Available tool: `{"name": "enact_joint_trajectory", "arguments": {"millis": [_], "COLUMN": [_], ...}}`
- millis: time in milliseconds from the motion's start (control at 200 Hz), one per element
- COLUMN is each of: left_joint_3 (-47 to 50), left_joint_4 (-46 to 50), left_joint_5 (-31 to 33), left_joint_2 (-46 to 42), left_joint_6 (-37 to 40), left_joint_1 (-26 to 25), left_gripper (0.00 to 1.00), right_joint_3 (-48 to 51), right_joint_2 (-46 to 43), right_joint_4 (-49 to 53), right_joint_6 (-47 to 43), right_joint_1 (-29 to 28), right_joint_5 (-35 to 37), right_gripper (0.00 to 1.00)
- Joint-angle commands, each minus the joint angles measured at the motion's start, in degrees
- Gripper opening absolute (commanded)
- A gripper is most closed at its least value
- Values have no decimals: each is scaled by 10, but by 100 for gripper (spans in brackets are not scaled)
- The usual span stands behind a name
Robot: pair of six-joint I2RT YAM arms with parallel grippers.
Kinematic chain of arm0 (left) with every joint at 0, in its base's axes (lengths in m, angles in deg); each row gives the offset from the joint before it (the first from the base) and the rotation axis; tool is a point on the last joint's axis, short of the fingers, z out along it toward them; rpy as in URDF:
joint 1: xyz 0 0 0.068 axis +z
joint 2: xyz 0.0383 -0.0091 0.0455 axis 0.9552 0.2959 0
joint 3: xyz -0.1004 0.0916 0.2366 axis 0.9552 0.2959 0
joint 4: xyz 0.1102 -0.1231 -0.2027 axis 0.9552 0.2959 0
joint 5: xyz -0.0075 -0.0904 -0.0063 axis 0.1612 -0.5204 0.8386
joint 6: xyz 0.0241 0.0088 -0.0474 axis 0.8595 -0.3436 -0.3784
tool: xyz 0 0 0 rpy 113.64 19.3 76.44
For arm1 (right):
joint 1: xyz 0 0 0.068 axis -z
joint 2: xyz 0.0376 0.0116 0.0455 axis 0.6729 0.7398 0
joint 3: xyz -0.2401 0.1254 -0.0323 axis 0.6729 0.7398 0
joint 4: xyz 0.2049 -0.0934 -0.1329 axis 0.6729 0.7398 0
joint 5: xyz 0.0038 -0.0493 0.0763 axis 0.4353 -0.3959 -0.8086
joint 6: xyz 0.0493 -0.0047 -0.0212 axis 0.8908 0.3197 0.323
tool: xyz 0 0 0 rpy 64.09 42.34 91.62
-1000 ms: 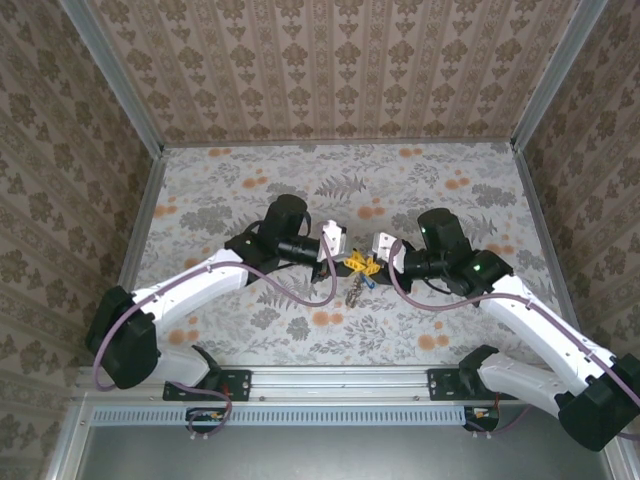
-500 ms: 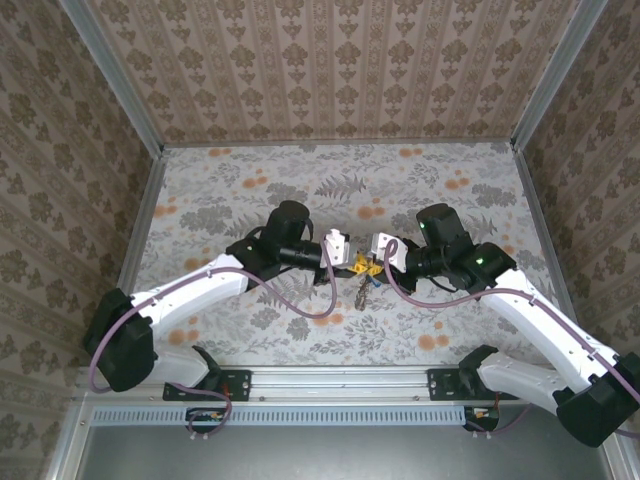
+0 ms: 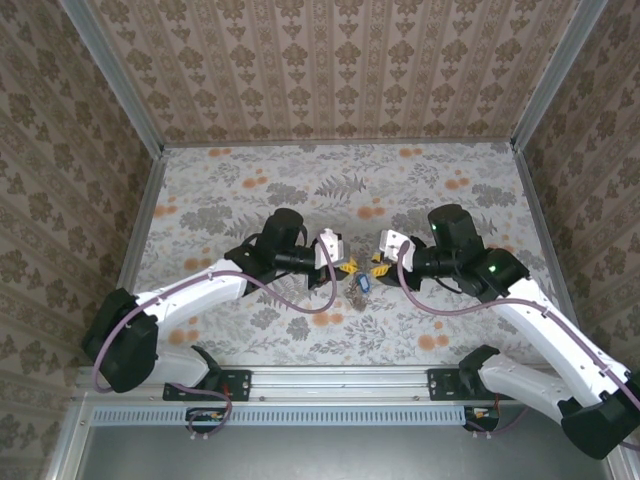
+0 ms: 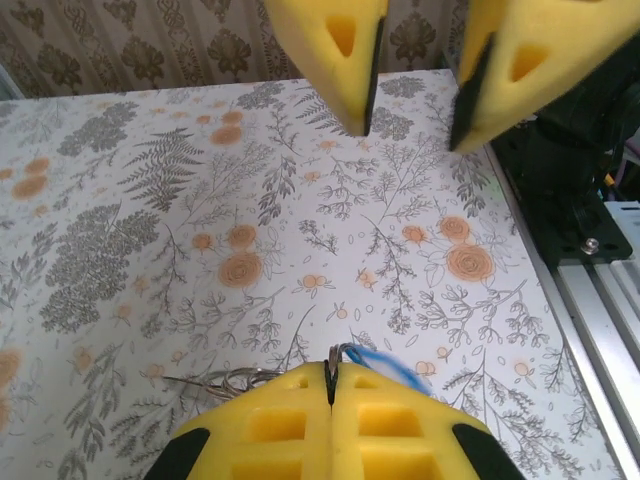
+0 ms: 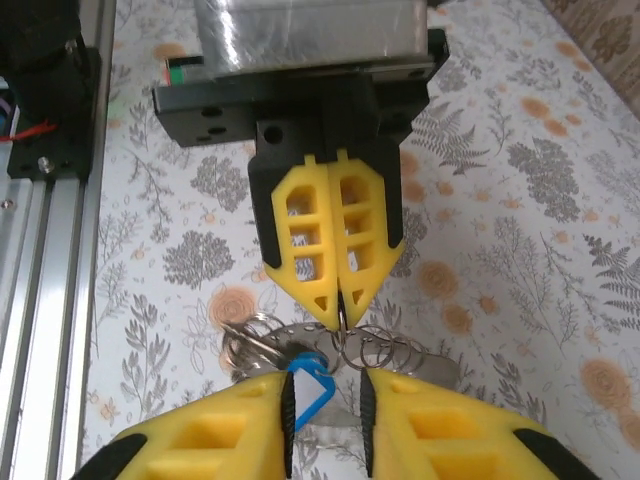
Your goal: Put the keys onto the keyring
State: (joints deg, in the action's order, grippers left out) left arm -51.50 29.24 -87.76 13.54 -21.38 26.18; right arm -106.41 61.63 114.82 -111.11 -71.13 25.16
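Observation:
My left gripper (image 3: 343, 266) is shut on the keyring (image 5: 343, 318), a thin metal hoop seen edge-on between its yellow fingertips (image 4: 330, 372). From the hoop hang a chain of small rings (image 5: 400, 350) and grey metal blades above the table. The keys' blue tag (image 5: 312, 388) hangs in the gap of my right gripper (image 5: 327, 378). That gripper is open, and the tag rests near its left pad and clear of the right one. From above, my right gripper (image 3: 378, 266) faces the left one, with the blue tag (image 3: 364, 284) just below them. The left wrist view has the tag (image 4: 388, 364) beside my shut fingers.
The floral tablecloth (image 3: 250, 190) runs to patterned walls at the back and on both sides. An aluminium rail (image 5: 40, 250) and the arm bases line the near edge. More loose rings (image 4: 230, 378) stick out to the left of my left fingers.
My right gripper has opened, let go of the blue tag and drawn back a little to the right. My left gripper has stayed shut and shifted slightly down and left with the bunch.

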Motion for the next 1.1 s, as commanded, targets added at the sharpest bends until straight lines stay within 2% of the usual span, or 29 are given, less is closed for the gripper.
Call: {"name": "enact_joint_trajectory", "arguments": {"millis": [0,125,495,580,670,875,1095], "left_joint_3": [-8,-15,-8,-5,-5,-6,-4], "left_joint_4": [-63,-70,-122,-136,-152,-175,-199], "left_joint_5": [-20,-31,-80,-93,-105,-135,-148], "left_joint_2": [-8,-14,-12,-12,-10,-7,1], "left_joint_6": [-45,-49,-67,-71,-76,-76,-90], "left_joint_1": [1,2,1,1,2,-1,-4], "left_gripper": [0,0,0,0,0,0,0], "right_joint_3": [25,48,58,58,59,64,62], "right_joint_2": [-1,0,18,21,27,30,33], "right_joint_4": [-10,-48,-91,-91,-91,-104,-110], "right_joint_6": [14,34,48,49,48,53,50], "right_joint_1": [7,10,11,11,12,11,12], "right_joint_5": [-21,-32,-43,-44,-47,-58,-68], "right_gripper": [32,39,37,33,23,22,9]}}
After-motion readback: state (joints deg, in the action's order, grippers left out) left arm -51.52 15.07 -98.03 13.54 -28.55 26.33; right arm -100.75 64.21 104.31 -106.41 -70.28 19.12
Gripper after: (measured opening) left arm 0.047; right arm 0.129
